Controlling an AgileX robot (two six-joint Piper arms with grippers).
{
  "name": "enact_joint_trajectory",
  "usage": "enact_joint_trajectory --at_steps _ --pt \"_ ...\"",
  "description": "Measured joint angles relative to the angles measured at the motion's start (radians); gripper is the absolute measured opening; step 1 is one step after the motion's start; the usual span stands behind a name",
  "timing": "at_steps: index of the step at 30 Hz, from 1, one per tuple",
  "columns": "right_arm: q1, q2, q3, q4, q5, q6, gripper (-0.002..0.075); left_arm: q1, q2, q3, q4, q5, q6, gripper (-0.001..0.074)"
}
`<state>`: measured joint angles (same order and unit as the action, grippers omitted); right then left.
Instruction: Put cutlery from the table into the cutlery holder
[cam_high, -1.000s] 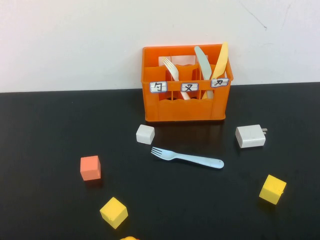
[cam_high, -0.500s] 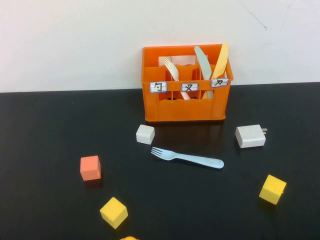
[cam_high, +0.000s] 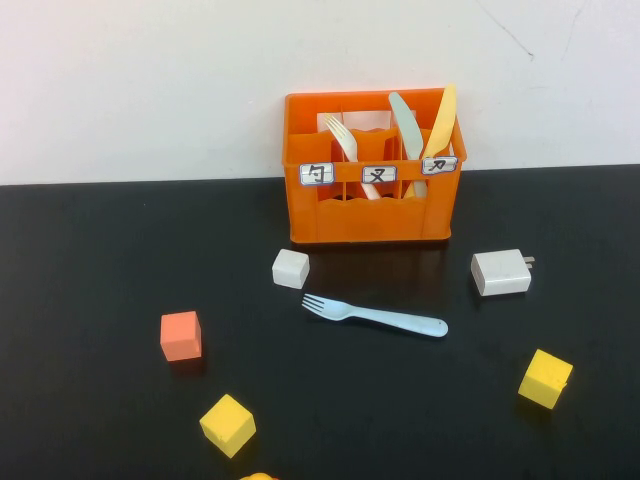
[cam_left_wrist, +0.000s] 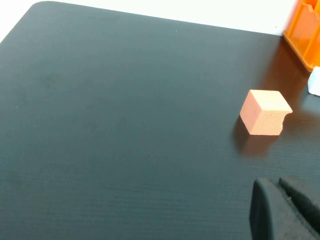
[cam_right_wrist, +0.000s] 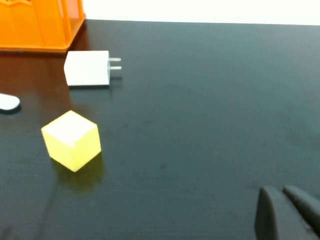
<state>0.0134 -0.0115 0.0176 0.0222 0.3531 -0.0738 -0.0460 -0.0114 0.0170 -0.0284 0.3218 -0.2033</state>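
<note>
Zero change vs 1 s ago — blue fork (cam_high: 375, 317) on bench (cam_high: 90, 260), untouched; holder (cam_high: 368, 170) waits. Left hand (cam_left_wrist: 287, 212), right hand (cam_right_wrist: 290, 212) parked off to own sides, grip state — can't tell.

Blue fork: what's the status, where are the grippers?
Left gripper parked near orange cube; right gripper near yellow cube. Blue fork flat on table, before orange holder. White cube close by.

Black table (cam_high: 100, 400) carries crate (cam_high: 370, 215), fork (cam_high: 375, 315), charger (cam_high: 500, 272), 4 cubes.
</note>
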Motion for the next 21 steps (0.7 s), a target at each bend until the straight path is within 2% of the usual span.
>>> enact_joint_trajectory --at_steps 8,14,21 --pt "0.000 0.000 0.008 -0.004 -0.059 0.000 -0.0002 0.000 0.000 0.003 0.007 -0.068 0.000 -0.0001" --pt "0.000 0.000 0.010 -0.008 -0.193 0.000 -0.0002 0.000 0.000 0.003 0.007 -0.284 0.000 -0.0001" --pt "0.000 0.000 0.010 -0.008 -0.455 0.006 -0.0002 0.000 0.000 0.003 0.009 -0.556 0.000 -0.0001"
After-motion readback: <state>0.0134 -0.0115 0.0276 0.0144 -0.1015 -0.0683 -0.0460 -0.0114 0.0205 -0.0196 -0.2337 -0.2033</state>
